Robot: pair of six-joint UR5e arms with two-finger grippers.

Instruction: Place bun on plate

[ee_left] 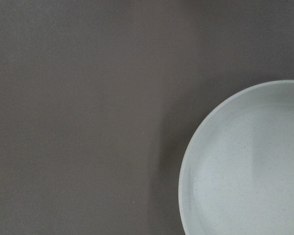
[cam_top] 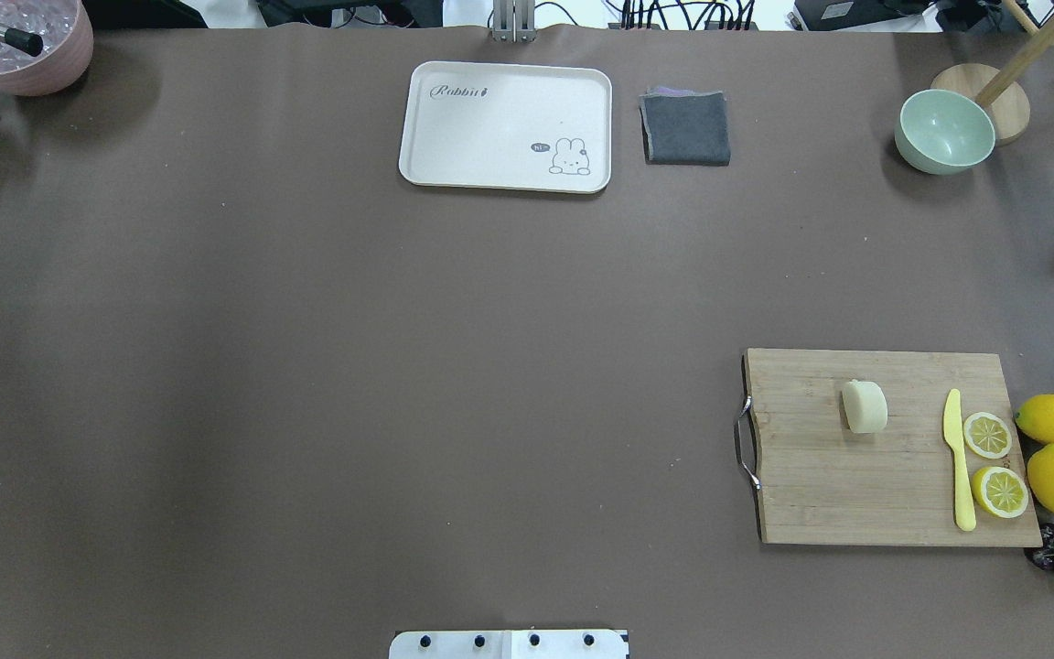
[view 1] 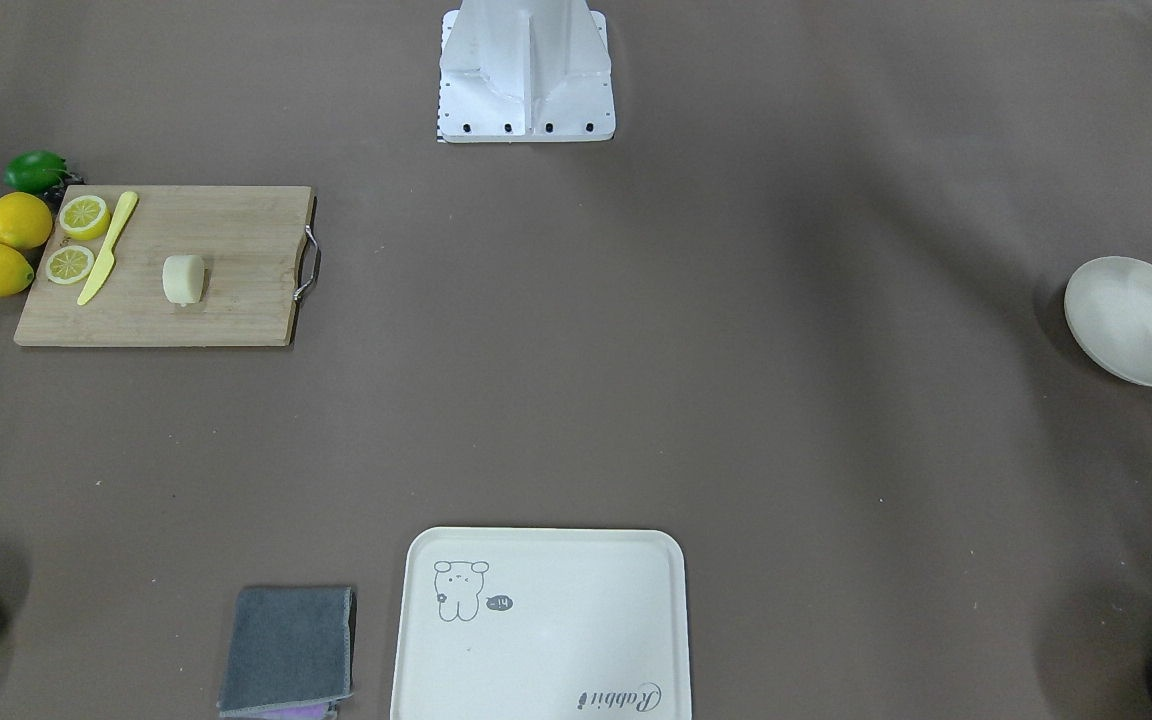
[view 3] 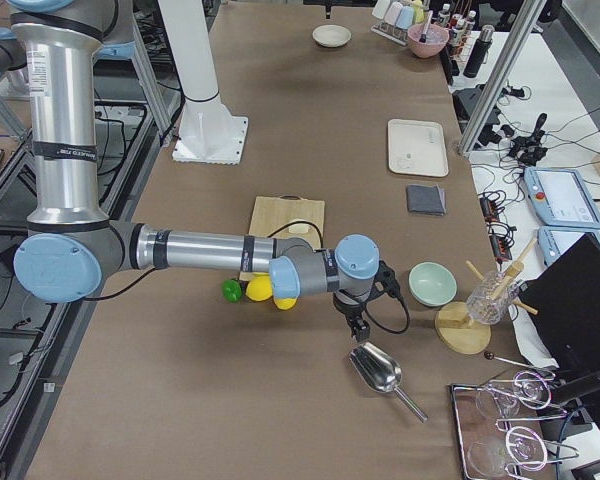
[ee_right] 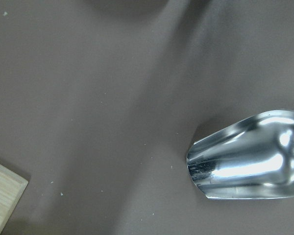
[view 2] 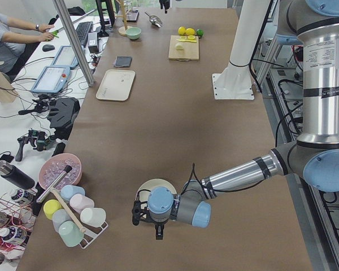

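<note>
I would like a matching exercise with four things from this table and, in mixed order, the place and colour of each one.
Things: 1 bun; 2 plate; 3 knife; 4 cloth.
Descriptions: A dark grey, folded, beside the tray; B yellow, lying next to the lemon slices; C pale cream, near the middle of the cutting board; D off-white, empty, far from the board.
Pairs: 1-C; 2-D; 3-B; 4-A.

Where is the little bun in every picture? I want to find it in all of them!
Front-facing view: the bun is left of the middle, on the wooden board.
Overhead view: bun on the right side, lower half, on the wooden board.
Left side view: bun tiny, far away near the top.
Right side view: bun near the middle.
Left wrist view: not in it.
Right wrist view: not in it.
Shared landmark: the wooden board under the bun.
</note>
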